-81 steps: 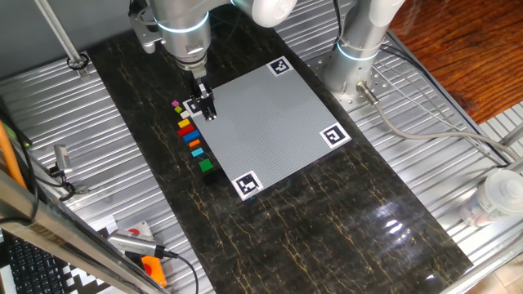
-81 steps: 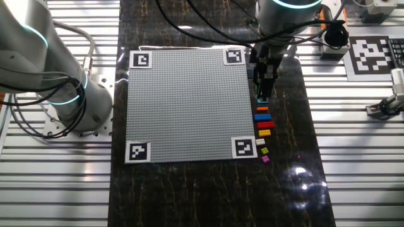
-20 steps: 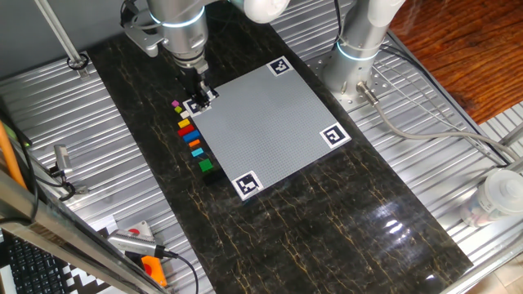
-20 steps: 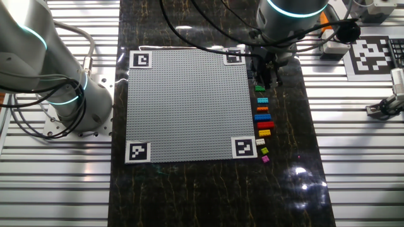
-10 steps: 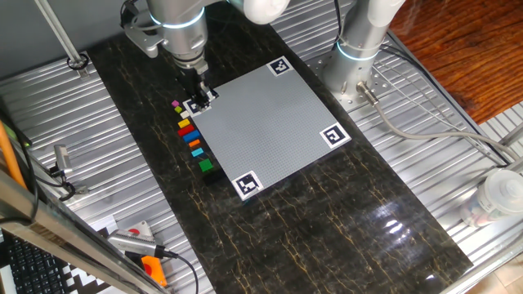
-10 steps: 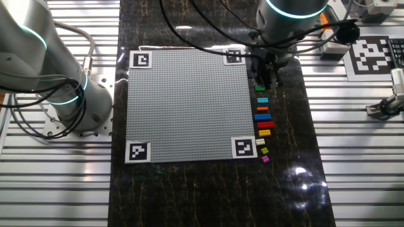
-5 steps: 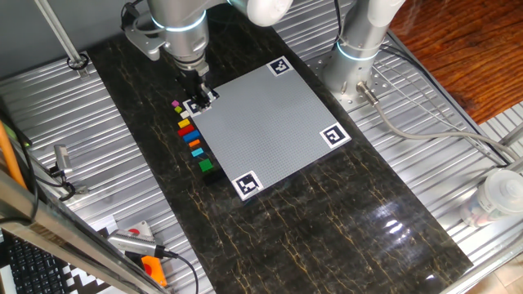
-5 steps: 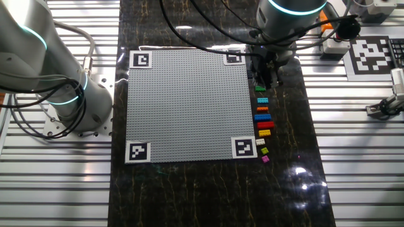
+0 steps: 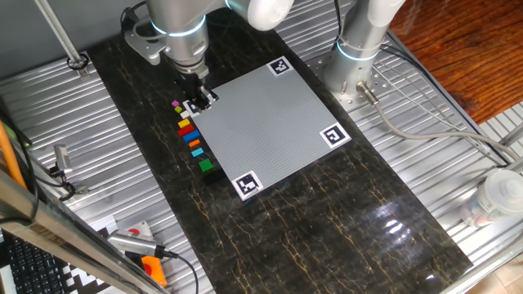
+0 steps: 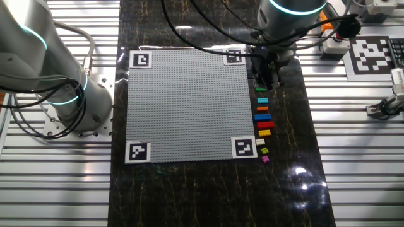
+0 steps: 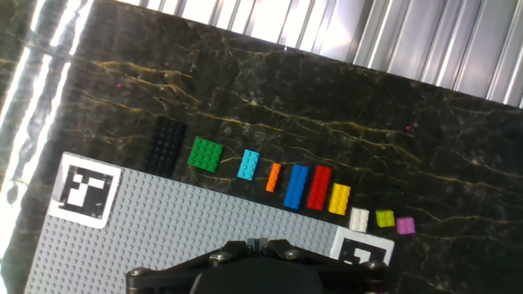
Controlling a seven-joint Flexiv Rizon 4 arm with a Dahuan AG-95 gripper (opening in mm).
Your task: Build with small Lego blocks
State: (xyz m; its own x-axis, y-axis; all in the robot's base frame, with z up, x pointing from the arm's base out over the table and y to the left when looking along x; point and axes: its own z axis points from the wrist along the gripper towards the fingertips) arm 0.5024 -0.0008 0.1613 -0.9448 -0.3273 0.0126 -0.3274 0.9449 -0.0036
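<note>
The bricks lie in a single row on the dark bench point(image 11: 343, 90), just outside one edge of the grey plate point(image 10: 189, 104), presumably so each can be picked singly and carried a short way onto the studs. In the hand view the row reads: black point(image 11: 165, 147), green point(image 11: 205, 154), cyan point(image 11: 248, 164), orange point(image 11: 273, 177), blue point(image 11: 296, 186), red point(image 11: 319, 188), yellow point(image 11: 339, 198), white point(image 11: 359, 218), lime point(image 11: 385, 218), pink point(image 11: 405, 225). None is on the plate, so building appears not yet begun. The pincer point(image 10: 267, 74) hangs high near the middle of the row, apart from the bricks and holding nothing visible. Its jaws are shut, though the fixed views show only a dark mass. The bricks lie ahead of and below it, the blue and orange ones seemingly nearest. A second arm point(image 10: 44, 57) stands idle on the plate's far side.
</note>
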